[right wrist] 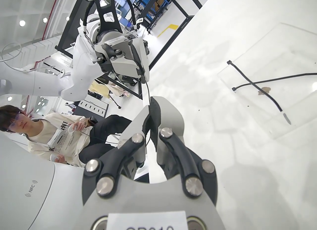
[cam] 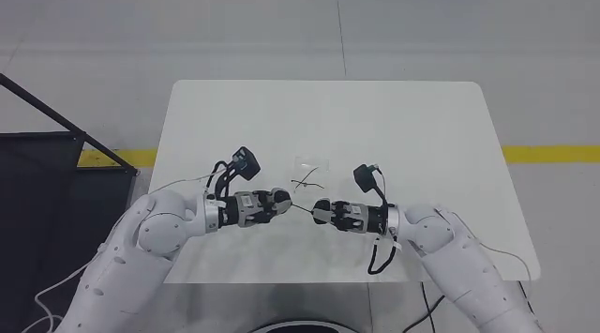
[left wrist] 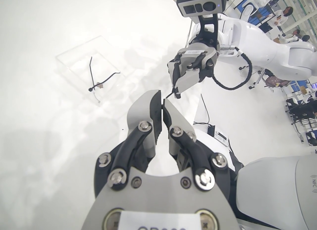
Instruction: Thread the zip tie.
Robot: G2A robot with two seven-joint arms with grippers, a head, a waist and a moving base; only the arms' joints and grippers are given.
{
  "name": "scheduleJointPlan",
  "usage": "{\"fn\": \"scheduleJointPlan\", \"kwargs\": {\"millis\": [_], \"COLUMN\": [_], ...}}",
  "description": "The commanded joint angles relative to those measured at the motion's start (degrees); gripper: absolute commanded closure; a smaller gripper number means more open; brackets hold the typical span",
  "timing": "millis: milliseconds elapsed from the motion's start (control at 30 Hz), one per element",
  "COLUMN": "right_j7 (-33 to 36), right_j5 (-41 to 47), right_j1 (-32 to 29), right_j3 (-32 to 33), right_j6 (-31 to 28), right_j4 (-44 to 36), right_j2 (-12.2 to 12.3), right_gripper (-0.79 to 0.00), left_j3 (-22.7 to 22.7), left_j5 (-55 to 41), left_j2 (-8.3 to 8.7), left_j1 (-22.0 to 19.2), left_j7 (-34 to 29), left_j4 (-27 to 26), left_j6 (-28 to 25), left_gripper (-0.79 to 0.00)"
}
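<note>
Two spare black zip ties (cam: pixel 307 183) lie crossed in a shallow clear plastic tray (left wrist: pixel 81 46) near the middle of the white tabletop (cam: pixel 422 127). Between that tray and the near edge, both claws meet tip to tip above the surface. The left gripper (left wrist: pixel 162 103) has its jaws pressed together, pinching one end of a third thin black zip tie (right wrist: pixel 147 90). The right gripper (right wrist: pixel 150 103) is likewise clamped on the same tie, whose short strand bridges the small gap between them.
</note>
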Motion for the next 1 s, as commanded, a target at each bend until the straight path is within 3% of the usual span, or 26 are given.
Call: {"fn": "scheduleJointPlan", "kwargs": {"millis": [0,333,533,967], "right_j7": [-0.12,-2.52,-7.64,-9.19], "right_j5": [-0.03,0.55,0.29,1.24], "right_j1": [0.02,-0.52,-2.01,-2.79], "right_j3": [0.01,0.86,2.46,2.81], "right_j6": [-0.02,-0.74,-0.76,0.03], "right_j4": [0.03,0.50,0.21,-0.25], "right_j2": [0.02,0.17,0.22,0.20], "right_gripper": [0.000,0.000,0.000,0.000], "left_j3": [-0.15,-1.99,-2.55,-2.08], "left_j5": [-0.47,-5.21,-14.08,-13.54], "left_j2": [0.03,0.17,-0.01,-0.11], "left_j1": [0.09,1.23,2.88,3.10], "left_j7": [0.58,5.80,10.42,11.08], "left_j4": [0.14,1.49,4.20,3.71], "left_j6": [0.03,-1.18,-6.49,-5.62], "left_gripper": [-0.785,-0.785,-0.785,-0.785]}}
